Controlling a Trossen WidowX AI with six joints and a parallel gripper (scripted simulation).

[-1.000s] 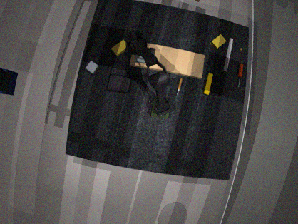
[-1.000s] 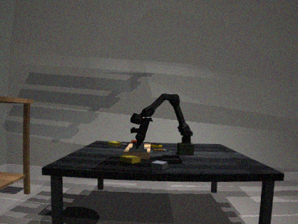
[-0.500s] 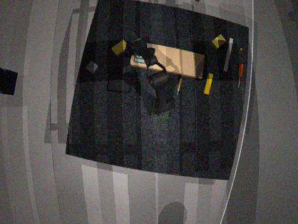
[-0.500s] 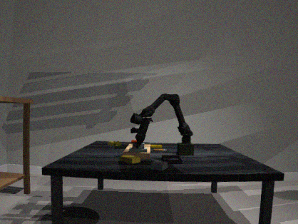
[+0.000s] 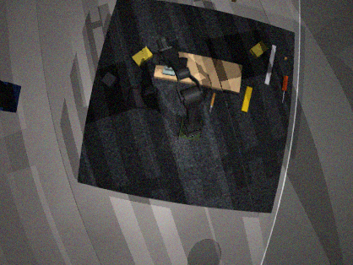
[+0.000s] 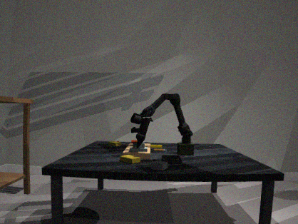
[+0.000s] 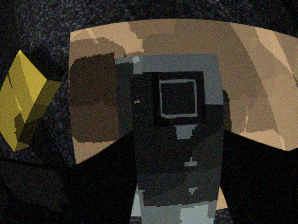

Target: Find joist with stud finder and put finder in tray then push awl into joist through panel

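Observation:
The stud finder (image 5: pixel 168 71) (image 7: pixel 177 150), a pale grey-blue block with a dark square window, is at the left end of the tan floor panel (image 5: pixel 228 71) (image 7: pixel 240 45). My gripper (image 6: pixel 139 145) (image 7: pixel 172 133) is shut on it, one dark finger on each side. The window shows a pale outline around a dark centre. Whether its underside touches the panel is hidden. A small orange-handled tool (image 5: pixel 213 100) and a red-handled tool (image 5: pixel 285 83) lie right of the arm; which is the awl is unclear. The dark tray (image 5: pixel 136 100) (image 6: pixel 172 159) is in shadow.
A yellow block (image 5: pixel 142 56) (image 6: pixel 130 159) (image 7: pixel 22 100) lies off the panel's left end. A grey block (image 5: pixel 109 78) (image 6: pixel 157 165) is farther left. A second yellow block (image 5: pixel 258 50), a pale bar (image 5: pixel 270 65) and a yellow bar (image 5: pixel 247 99) lie to the right.

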